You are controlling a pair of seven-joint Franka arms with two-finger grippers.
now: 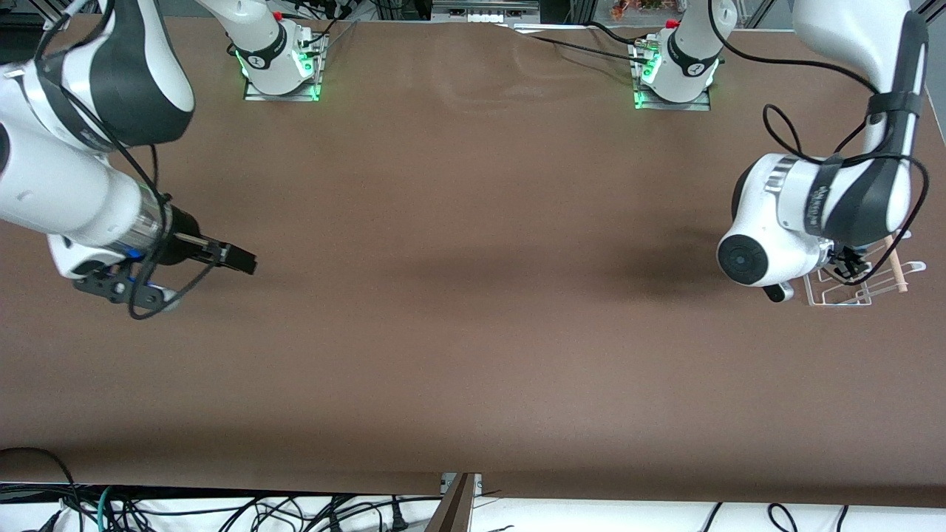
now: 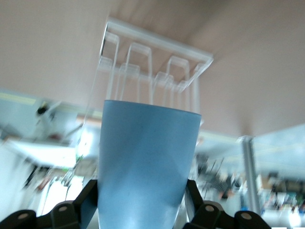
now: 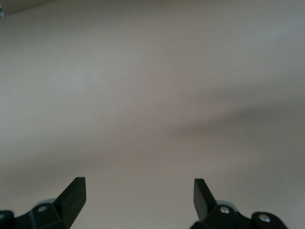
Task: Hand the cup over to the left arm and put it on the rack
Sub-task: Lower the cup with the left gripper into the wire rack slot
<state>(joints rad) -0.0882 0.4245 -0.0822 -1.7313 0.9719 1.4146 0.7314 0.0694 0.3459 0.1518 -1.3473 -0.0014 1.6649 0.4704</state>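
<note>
My left gripper [image 2: 143, 210] clamps the blue cup [image 2: 147, 162] at its base, hovering over the white rack [image 1: 861, 284] at the left arm's end of the brown table [image 1: 473, 295]. My right gripper [image 3: 139, 198] hangs spread wide and empty over bare tabletop at the right arm's end. Cables [image 1: 222, 510] trail below the table's near edge.

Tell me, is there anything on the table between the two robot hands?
No. In the front view only bare brown table lies between the open right gripper and the left gripper, which holds the blue cup by the rack.
</note>
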